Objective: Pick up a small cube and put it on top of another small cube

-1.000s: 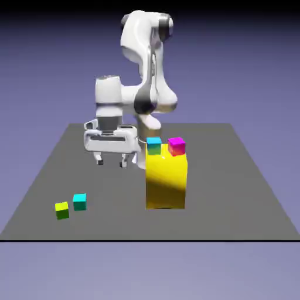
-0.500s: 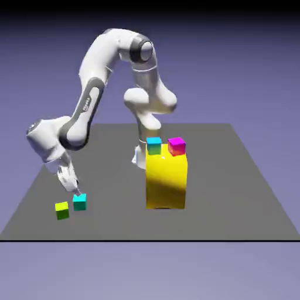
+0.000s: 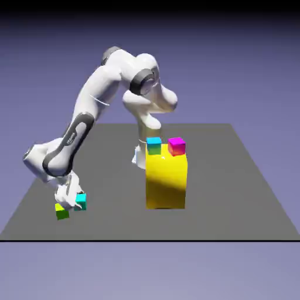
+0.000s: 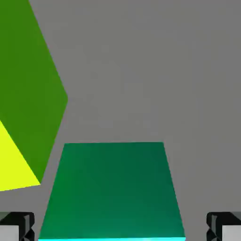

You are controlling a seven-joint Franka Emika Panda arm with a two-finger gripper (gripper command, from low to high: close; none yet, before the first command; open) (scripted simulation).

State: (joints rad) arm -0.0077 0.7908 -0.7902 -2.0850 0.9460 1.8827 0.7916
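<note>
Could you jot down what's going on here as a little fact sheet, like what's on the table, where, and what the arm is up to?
surface: grey table
tool: tool low at the exterior view's left, jaws open
between the jaws: small cyan cube, not yet gripped
beside it: yellow-green cube on the table
tall item: big yellow block mid-table
on the block: magenta cube and a cyan-topped cube with a green side
stacking: not yet done
</note>
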